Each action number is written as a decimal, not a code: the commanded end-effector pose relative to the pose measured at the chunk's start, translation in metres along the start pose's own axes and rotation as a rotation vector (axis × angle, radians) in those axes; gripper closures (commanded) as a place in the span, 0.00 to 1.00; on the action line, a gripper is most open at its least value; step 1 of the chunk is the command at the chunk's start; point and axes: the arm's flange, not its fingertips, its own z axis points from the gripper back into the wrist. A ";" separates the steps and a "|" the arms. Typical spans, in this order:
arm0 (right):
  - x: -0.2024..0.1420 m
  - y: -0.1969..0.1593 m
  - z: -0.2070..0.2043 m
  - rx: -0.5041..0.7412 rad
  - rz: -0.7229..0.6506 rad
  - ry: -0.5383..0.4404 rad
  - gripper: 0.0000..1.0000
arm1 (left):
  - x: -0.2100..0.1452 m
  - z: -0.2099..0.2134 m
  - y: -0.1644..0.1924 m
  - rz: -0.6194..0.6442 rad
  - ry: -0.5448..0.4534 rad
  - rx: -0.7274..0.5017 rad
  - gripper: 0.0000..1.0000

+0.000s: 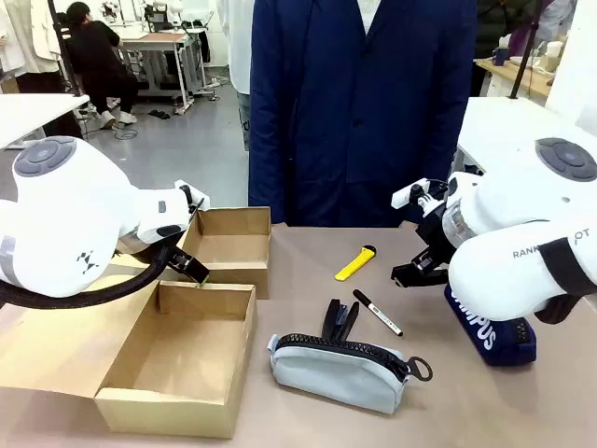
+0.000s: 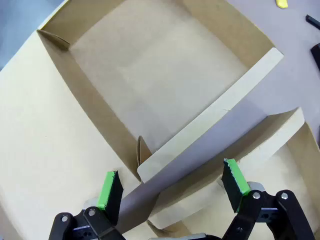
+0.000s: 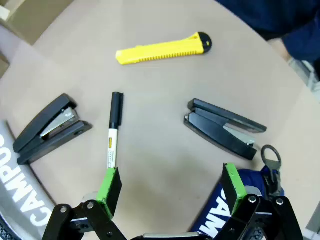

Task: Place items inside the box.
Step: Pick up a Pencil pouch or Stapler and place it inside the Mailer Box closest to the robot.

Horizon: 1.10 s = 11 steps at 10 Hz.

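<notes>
The cardboard box lies open at the left, with a second open compartment behind it. My left gripper hangs open over the wall between them; in the left wrist view its green pads stand either side of a box flap. My right gripper is open above the table, empty. Below it lie the yellow utility knife, the black marker and two black staplers. The grey-blue case and the navy pouch lie nearer the front.
A person in a dark blue coat stands at the far edge of the table. The box's wide flap lies spread at the front left. Bare tabletop runs between the box and the knife.
</notes>
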 end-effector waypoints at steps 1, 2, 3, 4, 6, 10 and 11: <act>0.000 0.000 0.000 0.000 0.000 0.000 0.00 | 0.000 0.000 0.000 0.000 0.000 0.000 0.00; 0.000 0.000 0.000 0.000 0.000 0.000 0.00 | 0.000 0.000 0.000 0.000 0.000 0.000 0.00; 0.000 0.000 0.000 0.000 0.000 0.000 0.00 | 0.000 0.000 0.000 0.000 0.000 0.000 0.00; 0.000 0.000 0.000 0.000 0.000 0.000 0.00 | 0.000 0.000 0.000 0.000 0.000 0.000 0.00; 0.000 0.000 0.000 0.000 0.000 0.000 0.00 | 0.000 0.000 0.000 0.000 0.000 0.000 0.00; 0.000 0.000 0.000 0.000 0.000 0.000 0.00 | 0.000 0.000 0.000 0.000 0.000 0.000 0.00; 0.000 0.000 0.000 0.000 0.000 0.000 0.00 | 0.000 0.000 0.000 0.000 0.000 0.000 0.00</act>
